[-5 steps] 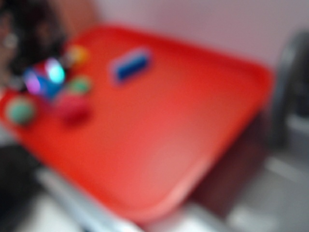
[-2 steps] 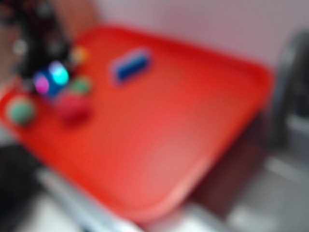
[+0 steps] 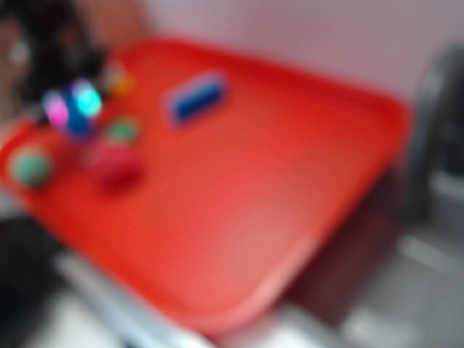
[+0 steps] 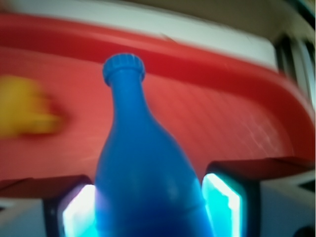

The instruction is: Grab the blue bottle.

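The grab looks essentially done: the jaws of the gripper point(image 4: 148, 207) are clamped on the blue bottle point(image 4: 143, 163) near the red tray's point(image 4: 237, 123) far left corner, leaving perhaps a lift.

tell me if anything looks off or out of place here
Nothing looks spilled or broken. The blue bottle sits between the gripper fingers, cap pointing away over the red tray. The one oddity is the exterior view: it is so blurred that the other toys are only coloured blobs.
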Robot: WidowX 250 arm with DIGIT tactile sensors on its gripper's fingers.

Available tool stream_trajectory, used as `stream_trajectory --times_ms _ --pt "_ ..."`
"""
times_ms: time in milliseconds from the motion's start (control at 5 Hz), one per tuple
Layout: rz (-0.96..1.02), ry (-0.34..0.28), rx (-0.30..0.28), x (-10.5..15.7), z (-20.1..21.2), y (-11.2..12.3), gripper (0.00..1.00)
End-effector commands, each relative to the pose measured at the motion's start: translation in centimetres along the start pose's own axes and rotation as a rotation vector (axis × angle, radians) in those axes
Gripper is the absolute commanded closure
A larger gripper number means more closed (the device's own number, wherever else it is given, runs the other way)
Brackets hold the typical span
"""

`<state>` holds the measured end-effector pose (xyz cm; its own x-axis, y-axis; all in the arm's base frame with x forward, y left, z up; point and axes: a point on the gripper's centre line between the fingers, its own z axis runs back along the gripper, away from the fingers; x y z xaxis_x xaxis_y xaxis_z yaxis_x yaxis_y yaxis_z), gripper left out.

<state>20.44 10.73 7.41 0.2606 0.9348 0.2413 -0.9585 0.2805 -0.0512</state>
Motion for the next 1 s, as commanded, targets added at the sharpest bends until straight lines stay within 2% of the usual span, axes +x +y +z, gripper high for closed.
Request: stream_trajectory --times_ms 0,200,400,600,800 --pt "-0.401 0.132 -0.116 1.2 8.9 -2.6 1.00" --pt "-0.628 0.114 -0.217 -0.4 12.9 -3.6 1.00" --pt "-0.764 0.177 -0.354 -1.5 16.1 -3.2 1.00" --pt "-0.828 0.132 -0.400 -3.0 18.5 -2.4 1.00" --pt "-0.834 0.229 -0.397 -3.2 18.4 -2.3 1.00"
